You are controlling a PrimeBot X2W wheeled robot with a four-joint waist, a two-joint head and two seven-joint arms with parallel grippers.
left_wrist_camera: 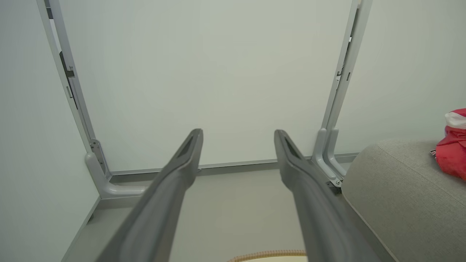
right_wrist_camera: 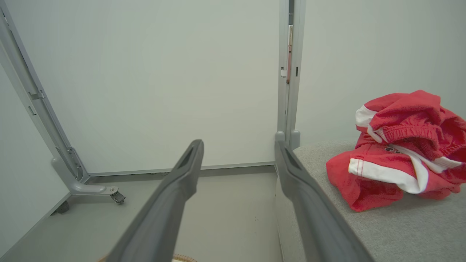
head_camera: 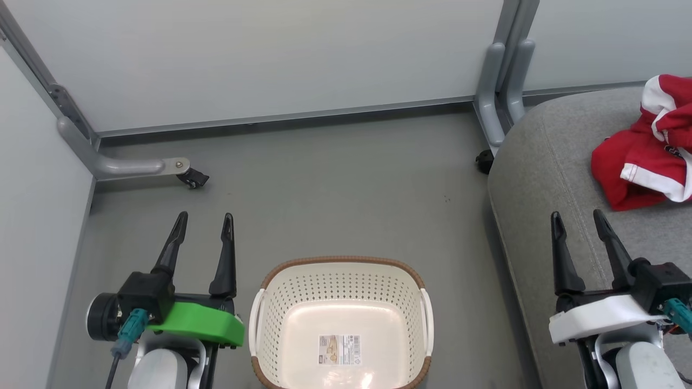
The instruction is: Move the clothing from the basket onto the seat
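The red clothing (head_camera: 646, 148) with white trim lies bunched on the grey seat (head_camera: 546, 167) at the right; the wrist views show the clothing (right_wrist_camera: 404, 153) (left_wrist_camera: 451, 149) on the seat (right_wrist_camera: 400, 225) (left_wrist_camera: 404, 200) too. The cream basket (head_camera: 340, 302) with a brown rim stands on the floor at bottom centre, holding nothing but a barcode sticker on its bottom. My left gripper (head_camera: 204, 222) (left_wrist_camera: 238, 136) is open beside the basket's left side, with nothing between its fingers. Over the seat's front edge my right gripper (head_camera: 577, 220) (right_wrist_camera: 238, 145) stands open, short of the clothing.
Pale partition panels (head_camera: 270, 54) close off the back and left. Their grey feet with castors (head_camera: 192, 177) (head_camera: 485, 161) rest on the grey floor (head_camera: 335, 189) between basket and wall.
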